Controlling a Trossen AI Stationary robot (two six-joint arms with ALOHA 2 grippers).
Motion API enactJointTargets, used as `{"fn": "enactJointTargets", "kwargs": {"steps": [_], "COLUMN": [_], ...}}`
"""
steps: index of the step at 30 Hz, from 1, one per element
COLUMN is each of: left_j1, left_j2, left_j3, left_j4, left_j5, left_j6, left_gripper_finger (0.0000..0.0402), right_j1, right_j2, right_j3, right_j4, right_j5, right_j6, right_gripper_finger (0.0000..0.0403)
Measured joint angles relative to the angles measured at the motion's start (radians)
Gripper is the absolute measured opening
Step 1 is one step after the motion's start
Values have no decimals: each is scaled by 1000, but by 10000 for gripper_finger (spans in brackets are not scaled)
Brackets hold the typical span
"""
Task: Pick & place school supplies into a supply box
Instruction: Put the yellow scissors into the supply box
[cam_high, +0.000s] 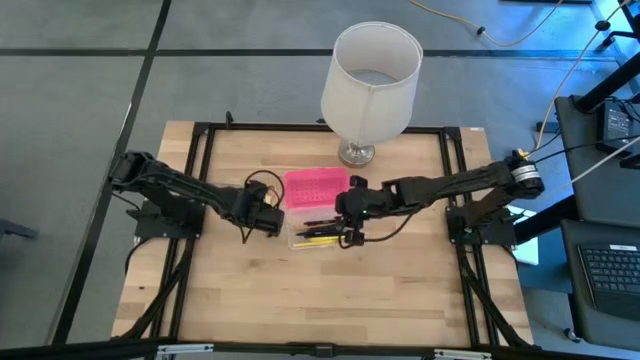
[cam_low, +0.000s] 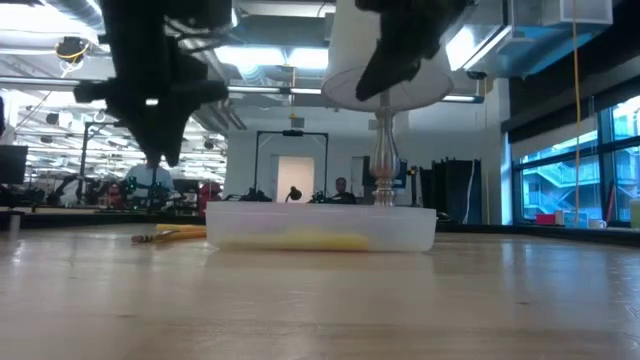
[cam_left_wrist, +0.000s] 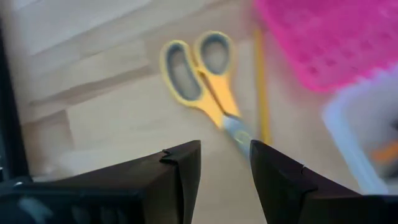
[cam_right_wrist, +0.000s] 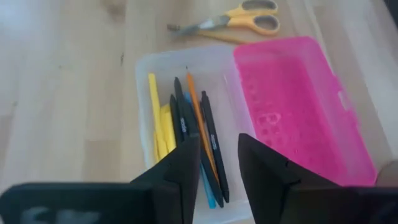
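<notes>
Left claw (cam_left_wrist: 225, 163) apart over scissors (cam_left_wrist: 202, 78), tips hidden; right claw (cam_right_wrist: 219, 163) apart, empty.

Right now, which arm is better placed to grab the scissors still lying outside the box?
Probably the left. The left gripper hangs open just above the scissors, which lie beside the supply box. The right gripper is over the pens inside.

Pretty sure we're looking at a robotics lab: exposed ceiling ducts (cam_low: 60, 12), strip lights, other robot rigs (cam_low: 60, 190) behind, plus a keyboard (cam_high: 610, 275) beside the wooden table (cam_high: 300, 290).
</notes>
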Motion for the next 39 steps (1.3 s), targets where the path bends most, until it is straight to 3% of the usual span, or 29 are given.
{"fn": "enactJointTargets", "kwargs": {"steps": [9, 14, 27, 39], "left_j1": [127, 211, 361, 390], "left_j2": [-25, -25, -13, 71], "left_j3": [-112, -155, -162, -162], "left_j4": [34, 214, 320, 376], "left_j5": [43, 85, 118, 161], "left_j6": [37, 103, 169, 204], "left_gripper_finger": [129, 129, 129, 129], "right_j1": [9, 10, 43, 43], "right_j2": [-32, -32, -32, -32], "right_j3": [0, 0, 0, -1], "right_j4": [-16, -31, -48, -63], "right_j5": [0, -3, -11, -11], "right_j6": [-10, -10, -8, -8], "right_gripper_finger": [114, 114, 114, 114]}}
